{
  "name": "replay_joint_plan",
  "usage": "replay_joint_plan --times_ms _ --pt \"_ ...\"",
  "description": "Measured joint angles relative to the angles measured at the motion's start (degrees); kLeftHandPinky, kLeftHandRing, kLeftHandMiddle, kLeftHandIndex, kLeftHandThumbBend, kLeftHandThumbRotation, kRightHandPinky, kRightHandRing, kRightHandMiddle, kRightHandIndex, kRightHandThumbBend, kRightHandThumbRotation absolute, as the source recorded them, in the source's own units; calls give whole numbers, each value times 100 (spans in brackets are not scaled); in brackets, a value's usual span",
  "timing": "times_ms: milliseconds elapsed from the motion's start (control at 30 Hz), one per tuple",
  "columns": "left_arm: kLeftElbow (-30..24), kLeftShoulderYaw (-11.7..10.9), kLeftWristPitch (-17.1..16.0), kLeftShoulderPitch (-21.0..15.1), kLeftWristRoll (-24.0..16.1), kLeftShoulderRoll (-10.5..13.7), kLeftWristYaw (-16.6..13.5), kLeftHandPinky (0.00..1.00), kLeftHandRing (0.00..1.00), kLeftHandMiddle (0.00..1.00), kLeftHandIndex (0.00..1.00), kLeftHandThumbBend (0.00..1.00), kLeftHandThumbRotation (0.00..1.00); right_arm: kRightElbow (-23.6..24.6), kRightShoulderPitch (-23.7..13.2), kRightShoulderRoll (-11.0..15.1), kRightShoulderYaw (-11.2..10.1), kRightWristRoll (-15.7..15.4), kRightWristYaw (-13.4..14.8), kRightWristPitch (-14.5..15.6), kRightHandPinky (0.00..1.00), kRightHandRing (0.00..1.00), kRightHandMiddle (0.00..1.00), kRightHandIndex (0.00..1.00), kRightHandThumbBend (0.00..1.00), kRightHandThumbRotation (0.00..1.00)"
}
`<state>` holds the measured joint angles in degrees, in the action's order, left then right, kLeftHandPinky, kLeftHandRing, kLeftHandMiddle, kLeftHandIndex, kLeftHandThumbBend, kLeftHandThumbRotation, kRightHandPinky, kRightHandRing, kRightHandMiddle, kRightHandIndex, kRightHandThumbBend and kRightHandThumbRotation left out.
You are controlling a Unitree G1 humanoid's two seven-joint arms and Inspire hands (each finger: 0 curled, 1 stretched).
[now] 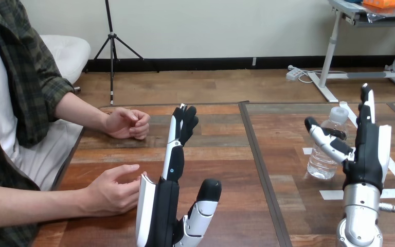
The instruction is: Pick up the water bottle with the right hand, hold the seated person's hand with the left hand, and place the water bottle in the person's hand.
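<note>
A clear plastic water bottle with a white cap (325, 162) stands upright on the brown wooden table (226, 170), at the right, among strips of white tape (334, 194). The robot's right hand (367, 154) is raised just beside it, fingers straight and open, thumb reaching across the front of the bottle without closing on it. The left hand (167, 206) is upright and open too, holding nothing. The person's nearer hand (110, 191) rests on the table right next to it; contact cannot be told. The person's farther hand (127, 123) lies loosely curled on the table.
</note>
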<state>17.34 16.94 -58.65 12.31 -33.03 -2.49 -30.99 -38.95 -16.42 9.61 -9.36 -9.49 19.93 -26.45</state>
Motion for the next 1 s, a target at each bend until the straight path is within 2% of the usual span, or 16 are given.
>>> replay_joint_plan --times_ms 433,1000 --pt "0 0 2 2 1 0 1 92 93 96 100 53 100 -253 -18 94 34 -101 35 280 96 98 99 98 63 0" --pt "-1 -3 35 5 -47 1 -29 90 93 96 100 55 100 -450 -140 208 50 -176 47 439 94 97 98 98 63 0"
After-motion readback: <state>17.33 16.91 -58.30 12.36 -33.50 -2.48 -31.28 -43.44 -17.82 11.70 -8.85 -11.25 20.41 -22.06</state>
